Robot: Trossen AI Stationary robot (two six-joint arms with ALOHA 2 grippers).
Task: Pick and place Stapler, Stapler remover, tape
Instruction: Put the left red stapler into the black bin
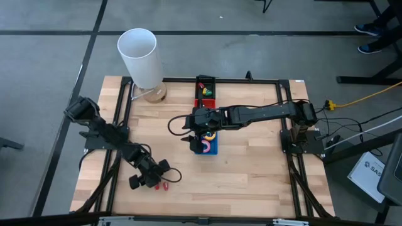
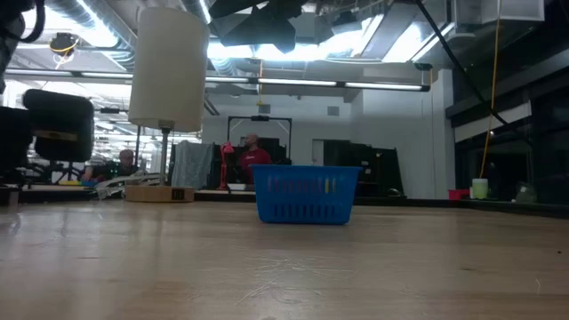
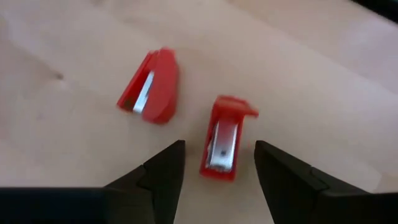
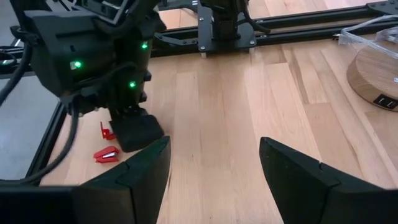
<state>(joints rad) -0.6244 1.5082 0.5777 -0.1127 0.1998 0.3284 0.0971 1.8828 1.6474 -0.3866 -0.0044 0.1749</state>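
The left hand is being held low over the near left part of the table, its fingers spread apart and nothing yet grasped between them. In the left wrist view, a small red stapler is lying flat on the wood just ahead of the gap between the fingers, its long axis running roughly along the reach of the hand, so that the fingers are standing to either side of its length. A second red stapler is lying just beside it, a little farther off and angled away, apart from the first. The left arm is by far the nearer; judged from this, a short advance and a closing would be called for.

The right hand is being held released and empty above the table's middle, over a blue basket in which tape rolls are lying.

The table is pale wood planking in a black frame. A white cylinder on a round base is standing at the far left corner, and a workshop is showing beyond.
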